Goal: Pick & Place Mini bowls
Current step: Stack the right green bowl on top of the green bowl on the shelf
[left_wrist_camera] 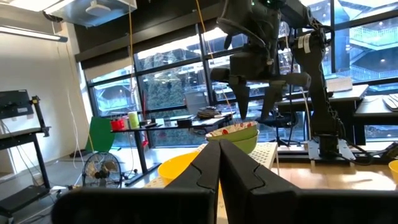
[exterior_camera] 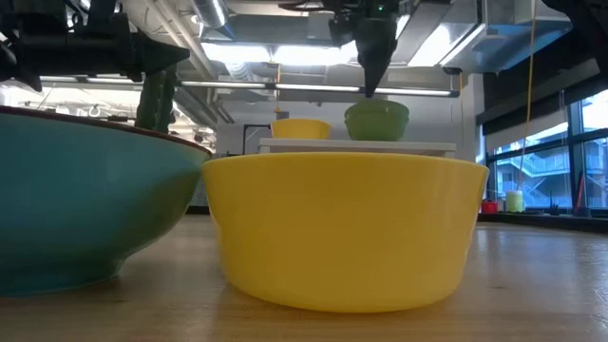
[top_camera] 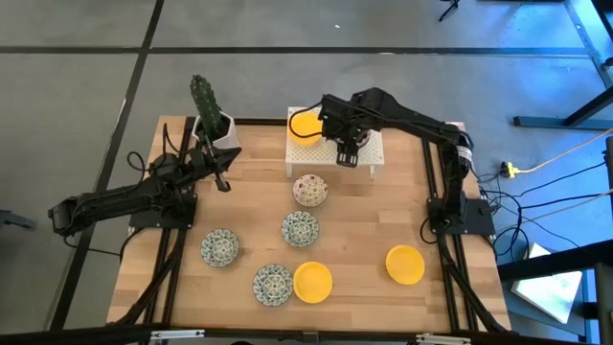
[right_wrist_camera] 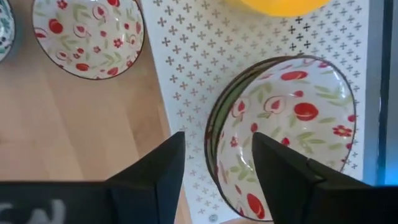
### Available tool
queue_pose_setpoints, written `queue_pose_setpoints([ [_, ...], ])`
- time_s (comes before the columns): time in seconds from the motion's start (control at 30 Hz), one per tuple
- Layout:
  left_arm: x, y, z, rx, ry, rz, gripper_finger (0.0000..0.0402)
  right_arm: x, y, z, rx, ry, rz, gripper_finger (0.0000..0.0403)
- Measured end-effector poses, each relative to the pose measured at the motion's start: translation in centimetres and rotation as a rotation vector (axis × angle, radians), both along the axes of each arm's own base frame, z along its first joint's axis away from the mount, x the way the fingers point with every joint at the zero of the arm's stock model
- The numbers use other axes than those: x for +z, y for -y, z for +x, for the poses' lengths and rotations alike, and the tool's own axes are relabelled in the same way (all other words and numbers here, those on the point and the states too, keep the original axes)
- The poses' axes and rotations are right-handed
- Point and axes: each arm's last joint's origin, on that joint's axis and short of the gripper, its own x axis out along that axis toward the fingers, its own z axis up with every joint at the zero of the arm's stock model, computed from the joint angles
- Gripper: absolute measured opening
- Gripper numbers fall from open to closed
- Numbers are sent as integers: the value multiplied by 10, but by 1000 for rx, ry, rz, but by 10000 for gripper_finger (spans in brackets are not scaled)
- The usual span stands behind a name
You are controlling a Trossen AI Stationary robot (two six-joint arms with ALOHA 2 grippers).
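On the white perforated rack (top_camera: 369,151) at the far middle sit a yellow mini bowl (top_camera: 305,125) and a stack of floral mini bowls (right_wrist_camera: 286,124) with green outsides (exterior_camera: 376,121). My right gripper (right_wrist_camera: 217,140) hangs open just above the top floral bowl's rim, pointing down, clear of it (exterior_camera: 370,90). On the table lie another floral bowl (top_camera: 309,190), three blue-green patterned bowls (top_camera: 300,228) (top_camera: 219,247) (top_camera: 273,284) and two yellow bowls (top_camera: 312,282) (top_camera: 405,264). My left gripper (top_camera: 222,180) waits shut at the left, holding nothing.
A white pot with a cactus (top_camera: 213,120) stands at the far left corner, close to my left arm. Bare wood shows at the table's right half around the lone yellow bowl and between the rack and the right arm's base (top_camera: 458,216).
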Motion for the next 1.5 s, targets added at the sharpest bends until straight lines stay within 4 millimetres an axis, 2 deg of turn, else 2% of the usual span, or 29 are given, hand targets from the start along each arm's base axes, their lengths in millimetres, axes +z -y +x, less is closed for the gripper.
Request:
queue_pose_setpoints([
  [0.2, 0, 0, 0, 0, 0, 0, 6, 1, 2, 1, -17, -2, -60, 138],
  [0.37, 0, 0, 0, 0, -1, 0, 1, 5, 1, 2, -12, 30, -46, 66],
  [0.5, 0, 0, 0, 0, -4, -2, 5, 4, 1, 2, -86, 12, -128, 9],
  [0.93, -1, 0, 0, 1, -7, -3, 2, -32, -6, 8, -96, -96, -138, 8],
  [1.33, -1, 0, 0, 1, -8, -3, 2, -32, -5, 11, -80, -77, -147, 9],
  [1.5, -1, 0, 0, 0, -8, -3, 4, -27, -4, 9, -101, -96, -228, 4],
])
